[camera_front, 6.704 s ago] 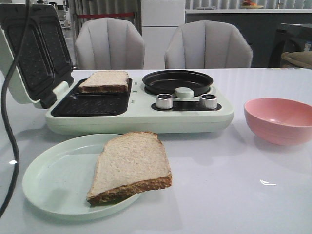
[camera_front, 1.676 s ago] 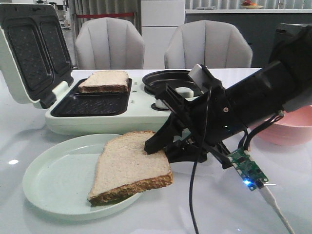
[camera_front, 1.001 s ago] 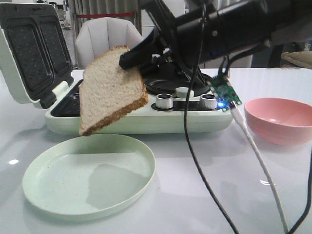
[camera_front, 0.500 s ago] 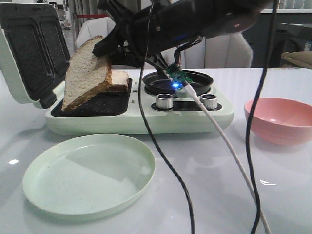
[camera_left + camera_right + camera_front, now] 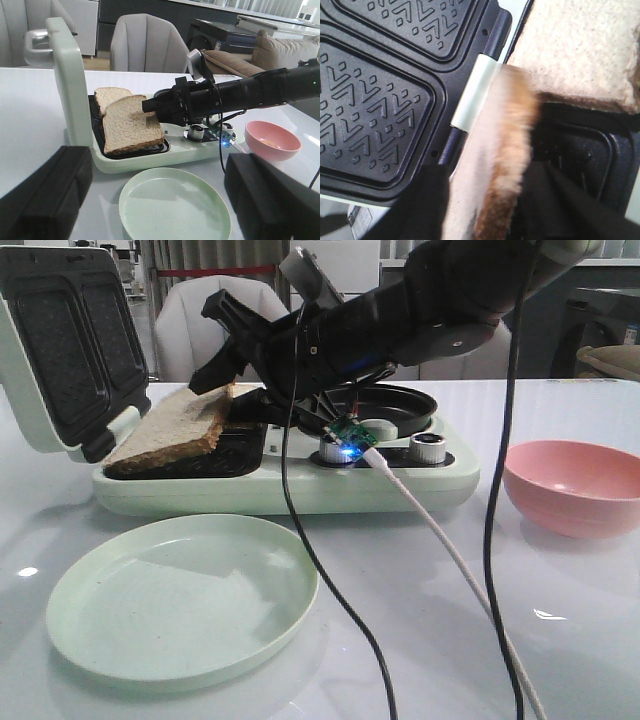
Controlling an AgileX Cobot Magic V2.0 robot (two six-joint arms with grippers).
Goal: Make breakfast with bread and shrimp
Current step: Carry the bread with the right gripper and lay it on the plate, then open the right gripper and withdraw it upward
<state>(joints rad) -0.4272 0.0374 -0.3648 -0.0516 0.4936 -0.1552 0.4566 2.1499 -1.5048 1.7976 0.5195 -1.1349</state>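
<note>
**Two slices at the sandwich maker, one in the right claw**

Nearest on the glossy white table (image 5: 560, 640) sits a pale green plate (image 5: 182, 597), with nothing on it. To the right of it, a little farther back, stands a pink bowl (image 5: 572, 486). Behind the plate is the pale green sandwich maker (image 5: 290, 480), its dark waffled lid (image 5: 62, 345) propped open at the left and a round black pan (image 5: 385, 405) on its right half. Beyond the table are two grey padded chairs (image 5: 148, 49).

The right gripper (image 5: 228, 368) reaches in from the right over the appliance, its fingers closed on the far edge of a bread slice (image 5: 170, 427). That slice tilts down toward the front, its near crust resting on the front grill plate. The second bread slice (image 5: 111, 95) lies flat on the rear grill plate, partly overlapped by the held one.

The left gripper (image 5: 155, 200) hangs back above the table's near side, its jaws spread wide apart and holding nothing.
</note>
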